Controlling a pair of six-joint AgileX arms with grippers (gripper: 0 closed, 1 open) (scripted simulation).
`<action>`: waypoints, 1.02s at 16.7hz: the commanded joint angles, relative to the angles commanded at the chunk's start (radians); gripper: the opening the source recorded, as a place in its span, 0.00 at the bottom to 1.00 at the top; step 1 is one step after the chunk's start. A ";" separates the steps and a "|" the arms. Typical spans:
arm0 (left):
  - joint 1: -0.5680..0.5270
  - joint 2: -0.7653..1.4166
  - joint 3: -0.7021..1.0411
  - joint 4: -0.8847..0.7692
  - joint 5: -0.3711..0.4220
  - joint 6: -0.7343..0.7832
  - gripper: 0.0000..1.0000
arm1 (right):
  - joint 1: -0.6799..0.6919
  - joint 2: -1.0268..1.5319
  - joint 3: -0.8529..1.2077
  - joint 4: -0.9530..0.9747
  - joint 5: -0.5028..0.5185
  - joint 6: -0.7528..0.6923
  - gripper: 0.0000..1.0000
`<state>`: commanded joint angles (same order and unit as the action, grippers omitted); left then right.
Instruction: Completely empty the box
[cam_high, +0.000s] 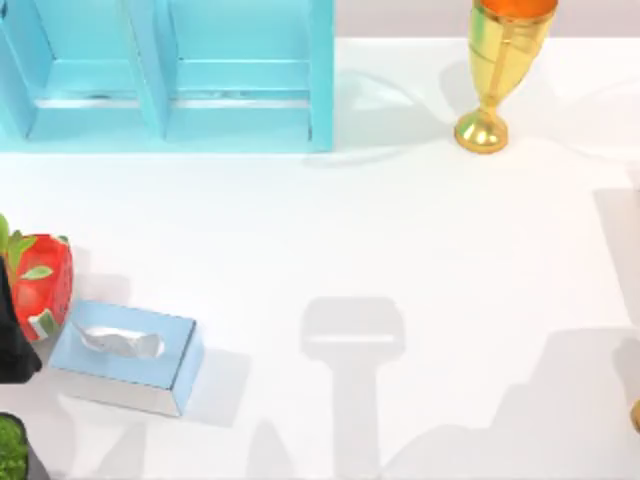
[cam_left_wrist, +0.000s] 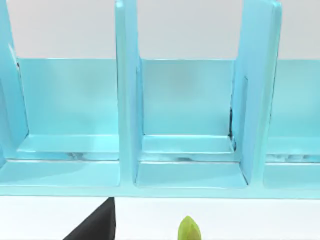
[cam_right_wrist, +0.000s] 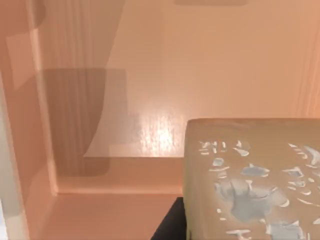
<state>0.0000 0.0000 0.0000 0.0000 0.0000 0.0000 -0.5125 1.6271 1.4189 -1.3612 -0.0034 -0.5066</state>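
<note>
The right wrist view looks into the box, which has peach-coloured walls and floor. A beige block with a grey-white flaked pattern is held in my right gripper. A dark part of my right gripper shows beside that block, low in the box. My left gripper is at the table's far left edge, right beside a red strawberry with green leaves. In the left wrist view a green leaf tip shows near the gripper's black part.
A light blue tissue box lies on the table at the left front. A green object sits at the front left corner. A blue shelf stands at the back left and a gold trophy at the back right.
</note>
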 joint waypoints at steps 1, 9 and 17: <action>0.000 0.000 0.000 0.000 0.000 0.000 1.00 | 0.000 0.000 0.001 -0.001 0.000 0.000 0.00; 0.000 0.000 0.000 0.000 0.000 0.000 1.00 | 0.114 0.035 0.009 0.039 0.009 0.112 0.00; 0.000 0.000 0.000 0.000 0.000 0.000 1.00 | 0.644 0.186 -0.015 0.184 0.005 0.588 0.00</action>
<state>0.0000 0.0000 0.0000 0.0000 0.0000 0.0000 0.1310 1.8133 1.4034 -1.1770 0.0019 0.0819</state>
